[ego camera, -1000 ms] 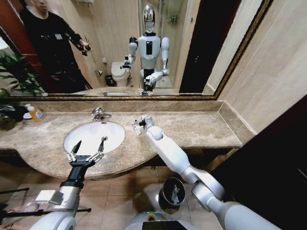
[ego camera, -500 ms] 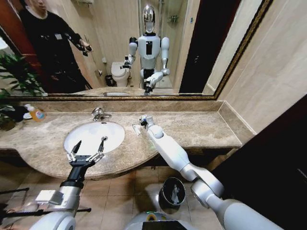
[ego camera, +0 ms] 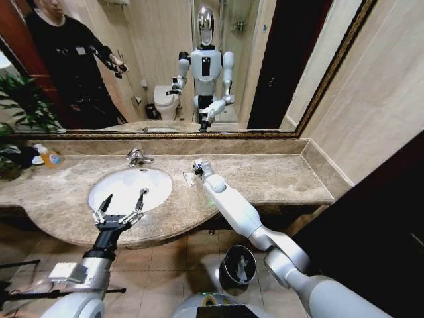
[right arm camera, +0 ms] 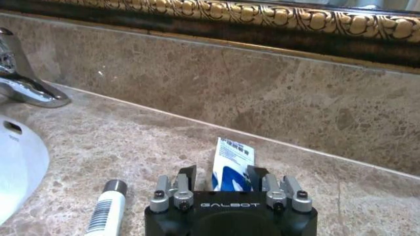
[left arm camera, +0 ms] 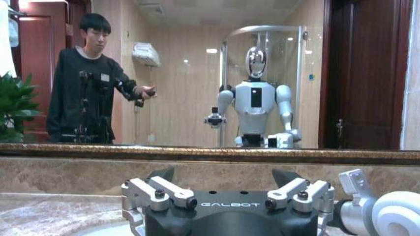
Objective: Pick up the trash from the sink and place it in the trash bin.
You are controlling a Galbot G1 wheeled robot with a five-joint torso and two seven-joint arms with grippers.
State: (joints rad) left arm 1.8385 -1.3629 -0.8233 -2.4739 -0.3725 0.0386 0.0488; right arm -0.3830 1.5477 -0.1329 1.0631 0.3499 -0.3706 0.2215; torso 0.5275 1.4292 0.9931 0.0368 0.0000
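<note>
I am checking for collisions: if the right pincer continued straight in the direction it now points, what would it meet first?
The right pincer, partly closed around a white-and-blue sachet, points over the counter toward the marble backsplash below the mirror frame. That wall is probably first; the path between looks free, though depth is unclear.

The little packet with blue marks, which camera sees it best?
The right wrist view: the packet stands big between the right claw's fingers. In the head view it's a tiny white speck. The left wrist view faces the mirror.

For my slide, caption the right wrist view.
Right gripper closing on a blue-and-white sachet above the marble counter, small tube lying beside the sink.
</note>
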